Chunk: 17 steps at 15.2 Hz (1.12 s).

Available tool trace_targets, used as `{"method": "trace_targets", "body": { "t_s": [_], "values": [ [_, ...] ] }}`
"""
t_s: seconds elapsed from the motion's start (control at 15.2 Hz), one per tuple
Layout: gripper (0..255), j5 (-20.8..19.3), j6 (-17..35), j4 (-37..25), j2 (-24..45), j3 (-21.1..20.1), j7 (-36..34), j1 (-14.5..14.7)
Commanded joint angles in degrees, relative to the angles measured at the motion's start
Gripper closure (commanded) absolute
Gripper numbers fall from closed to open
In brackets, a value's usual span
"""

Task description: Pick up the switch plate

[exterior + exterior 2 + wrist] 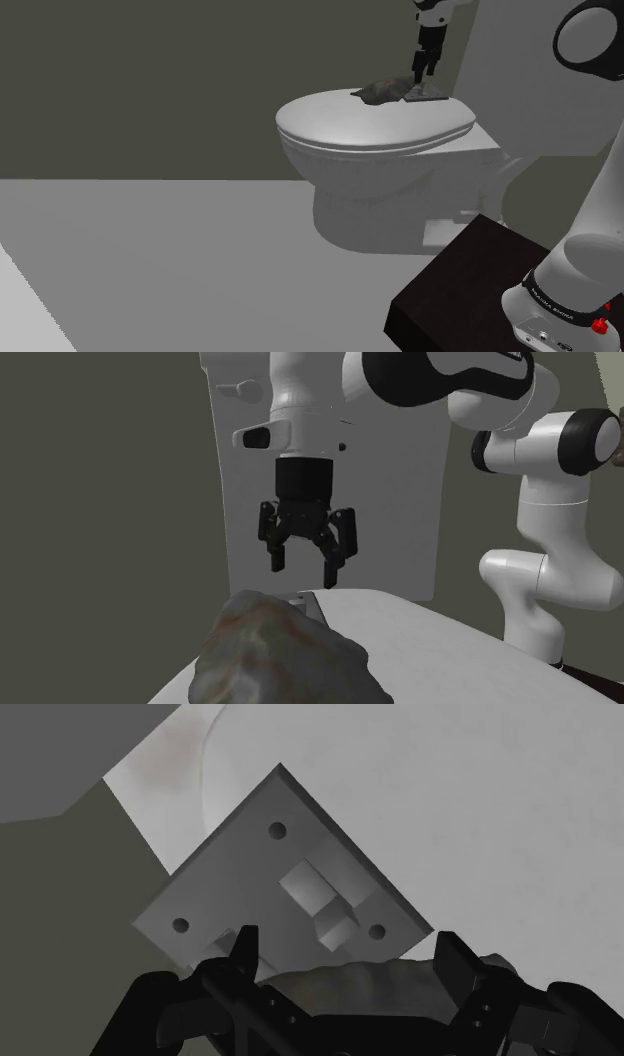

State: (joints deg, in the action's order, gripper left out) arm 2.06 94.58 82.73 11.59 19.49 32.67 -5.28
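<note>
My arm (598, 190) rises from its white base (560, 300) at the shoulder view's lower right, bends at a dark joint (600, 35) and reaches far and to the left. In the second exterior view its white links stack up on the right and fold across the top, and my wrist (300, 412) drops straight down. My gripper (303, 574) hangs below it, pointing downward. Its black fingers (275, 552) are spread wide with open space between their tips. In the wrist view both fingers come in well apart, neither pressing on anything.
</note>
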Motion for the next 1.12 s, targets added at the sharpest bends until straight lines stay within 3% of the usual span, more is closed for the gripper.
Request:
{"method": "trace_targets", "body": {
  "t_s": [0.0,0.46,0.53,1.06],
  "values": [
    [0,0.3,1.4,0.5,0.9,0.0,0.3,-0.1],
    [0,0.1,5.9,5.5,0.3,-0.1,0.1,0.1],
    [255,0.2,5.9,5.4,0.4,-0.1,0.1,0.1],
    [255,0.1,5.8,5.4,0.3,-0.1,0.1,0.1]
  ]
}}
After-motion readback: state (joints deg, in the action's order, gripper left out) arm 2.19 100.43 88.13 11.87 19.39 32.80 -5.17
